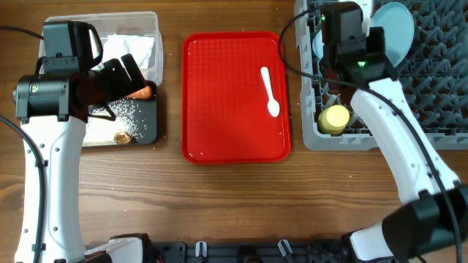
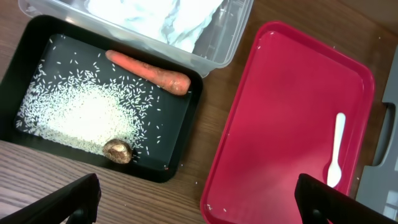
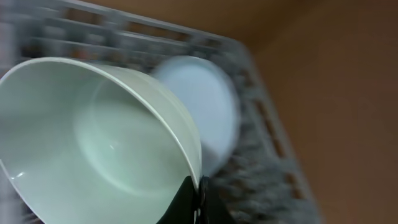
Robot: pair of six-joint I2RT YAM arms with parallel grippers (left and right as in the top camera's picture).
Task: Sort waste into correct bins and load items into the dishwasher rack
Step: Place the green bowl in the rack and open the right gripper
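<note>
Only its wrist view shows the right end effector (image 3: 196,200) pinching the green bowl (image 3: 93,137). Left of the tray (image 1: 219,95), the left end effector (image 2: 200,202) stands spread.

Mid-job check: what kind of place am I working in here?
Probably a mock dish-clearing station rather than a real kitchen: a dishwasher rack sits on a wooden table, beside a red tray, a clear bin and a black bin holding food scraps.

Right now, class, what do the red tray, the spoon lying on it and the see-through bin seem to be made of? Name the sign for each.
Red tray: likely moulded plastic, glossy, with a finely textured floor and glare. Spoon: probably white plastic, thin, smooth, one piece. Clear bin: transparent plastic; you can see through its wall.
</note>
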